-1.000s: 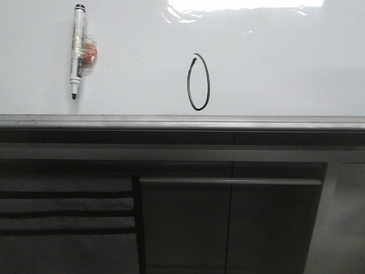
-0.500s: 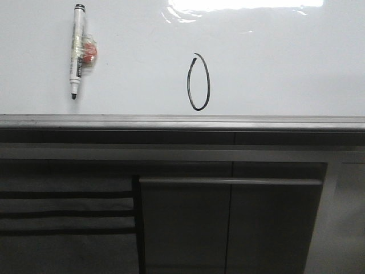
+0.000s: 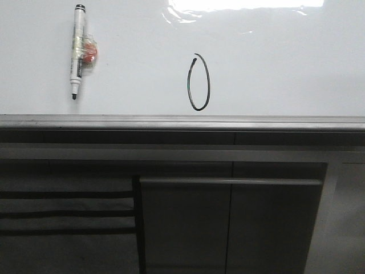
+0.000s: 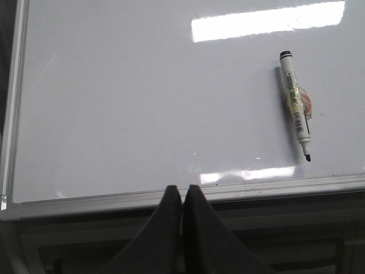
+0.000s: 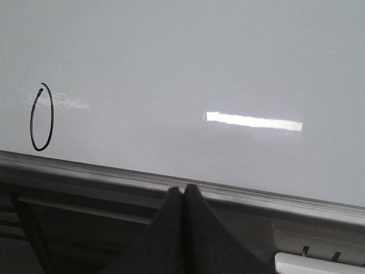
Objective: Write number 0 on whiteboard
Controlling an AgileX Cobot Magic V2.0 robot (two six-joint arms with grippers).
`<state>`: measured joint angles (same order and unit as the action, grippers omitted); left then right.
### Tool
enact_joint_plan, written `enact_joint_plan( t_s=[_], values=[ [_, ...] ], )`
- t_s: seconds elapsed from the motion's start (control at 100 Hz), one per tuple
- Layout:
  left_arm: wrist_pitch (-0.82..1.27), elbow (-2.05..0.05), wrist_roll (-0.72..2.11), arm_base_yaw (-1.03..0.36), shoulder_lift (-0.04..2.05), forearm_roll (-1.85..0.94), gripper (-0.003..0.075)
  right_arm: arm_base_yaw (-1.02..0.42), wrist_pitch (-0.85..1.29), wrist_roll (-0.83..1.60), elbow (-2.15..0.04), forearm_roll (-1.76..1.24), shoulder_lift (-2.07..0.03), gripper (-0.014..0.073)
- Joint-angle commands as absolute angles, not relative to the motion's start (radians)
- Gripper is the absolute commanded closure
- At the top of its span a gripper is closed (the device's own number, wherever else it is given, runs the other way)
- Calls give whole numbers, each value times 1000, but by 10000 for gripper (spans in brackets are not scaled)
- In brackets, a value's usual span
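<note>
The left wrist view alone shows the black left gripper (image 4: 182,191), jaws together, empty, off the glossy white whiteboard (image 4: 142,114); the uncapped white marker (image 4: 295,105) lies well apart. The right gripper (image 5: 183,191) is likewise closed, the thin black oval number 0 (image 5: 41,117) drawn well aside.

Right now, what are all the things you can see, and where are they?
number 0: one, black, drawn mid-board near the front rail.
marker: one, white with black cap and tip, uncapped tip toward the rail, lying on the board left of the 0; something red taped to its side.
whiteboard: one, glossy white, grey rail at its front edge.
cabinet panels: grey, below the rail.
left tool: one, black, shut, empty.
right tool: one, black, shut, empty.
</note>
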<state>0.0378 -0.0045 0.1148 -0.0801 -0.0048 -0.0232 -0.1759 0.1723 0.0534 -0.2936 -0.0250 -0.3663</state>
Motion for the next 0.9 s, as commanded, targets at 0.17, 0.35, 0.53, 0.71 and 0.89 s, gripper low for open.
enact_joint_plan(
  t_s=[0.17,0.35,0.53,0.71,0.89],
  values=[
    [-37,20,100,-77,-31,-17,741,-170,92,51,-321,-24,-371,659],
    [-37,20,100,-77,-31,-17,741,-170,92,51,-321,-24,-371,659],
    [-37,20,100,-77,-31,-17,741,-161,19,51,-268,-24,-323,659],
    [-37,20,100,-77,-31,-17,741,-51,-60,36,-112,-46,-141,659],
    [-37,20,100,-77,-31,-17,741,10,-123,15,22,-65,22,659]
  ],
)
